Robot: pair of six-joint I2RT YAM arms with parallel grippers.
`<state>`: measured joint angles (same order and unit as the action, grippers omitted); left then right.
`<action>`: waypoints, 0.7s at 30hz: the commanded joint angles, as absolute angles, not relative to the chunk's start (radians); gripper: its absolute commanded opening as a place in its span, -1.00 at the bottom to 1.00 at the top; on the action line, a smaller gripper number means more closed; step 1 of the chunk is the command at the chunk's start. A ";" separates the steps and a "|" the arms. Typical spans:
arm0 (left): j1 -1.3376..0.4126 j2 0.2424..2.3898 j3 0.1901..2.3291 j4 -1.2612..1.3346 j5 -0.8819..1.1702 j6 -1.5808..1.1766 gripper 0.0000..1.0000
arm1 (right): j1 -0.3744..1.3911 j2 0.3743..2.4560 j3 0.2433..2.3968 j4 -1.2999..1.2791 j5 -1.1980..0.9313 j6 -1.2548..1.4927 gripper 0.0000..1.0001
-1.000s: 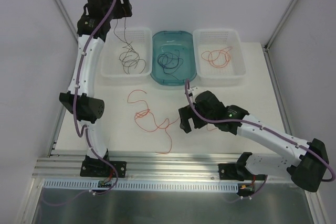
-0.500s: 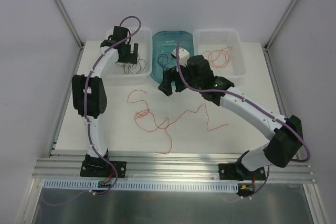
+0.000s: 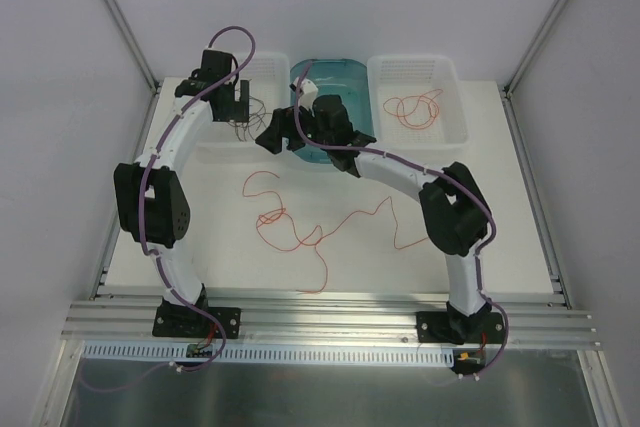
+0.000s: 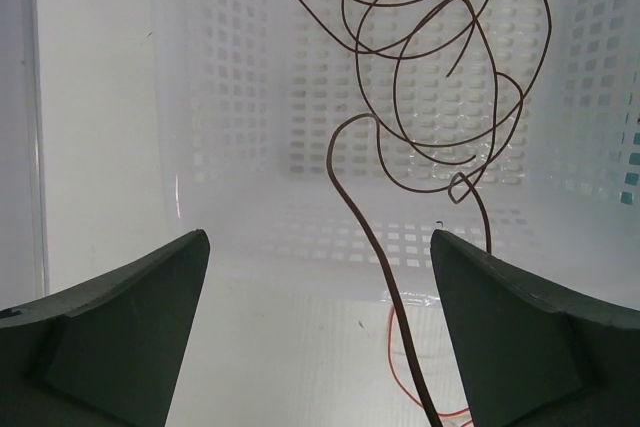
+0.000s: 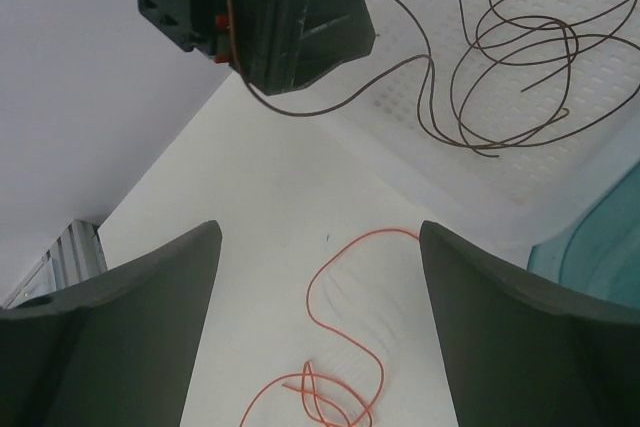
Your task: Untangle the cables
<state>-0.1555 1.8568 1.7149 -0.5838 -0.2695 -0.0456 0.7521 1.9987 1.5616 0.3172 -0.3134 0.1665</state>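
My left gripper (image 3: pixel 238 112) hangs over the left white basket (image 3: pixel 212 137), jaws open. In the left wrist view (image 4: pixel 318 239) a dark brown cable (image 4: pixel 354 207) rises from between the fingers to a brown coil in the basket (image 4: pixel 230 97). My right gripper (image 3: pixel 283 142) is open and empty beside that basket. Under it (image 5: pixel 320 229) a red-orange cable (image 5: pixel 311 297) lies on the table. The brown coil (image 5: pixel 500 47) and the left gripper (image 5: pixel 290 17) also show there, with one brown strand running up against the left gripper. Red-orange cables (image 3: pixel 275 222) sprawl mid-table. My right arm hides the black-blue cables.
A teal tray (image 3: pixel 350 72) stands between the white baskets, and its edge shows in the right wrist view (image 5: pixel 600 247). The right white basket (image 3: pixel 455 132) holds red-orange cables (image 3: pixel 412 107). One red-orange strand (image 3: pixel 395 222) stretches right across the table. Frame posts stand at the far corners.
My left gripper came down from high up with the brown cable to the left basket. My right gripper swung from mid-table to the far left. A red-orange strand came into full view on the right.
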 commanded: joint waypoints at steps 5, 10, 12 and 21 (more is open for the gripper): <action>-0.166 1.822 1.712 -0.669 -0.291 -0.115 0.88 | 0.756 2.101 1.655 0.549 -0.379 0.230 0.70; -0.186 1.830 1.721 -0.715 -0.272 -0.155 0.88 | 0.759 2.151 1.697 0.586 -0.410 0.189 0.76; -0.196 1.833 1.723 -0.735 -0.270 -0.169 0.89 | 0.761 2.166 1.706 0.600 -0.414 0.175 0.77; -0.224 1.864 1.761 -0.828 -0.376 -0.190 0.89 | 0.793 2.168 1.669 0.606 -0.374 0.111 0.76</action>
<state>-0.2123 1.8603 1.7149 -0.7666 -0.2977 -0.1677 0.7723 2.1746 1.6619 0.5297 -0.3817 0.1532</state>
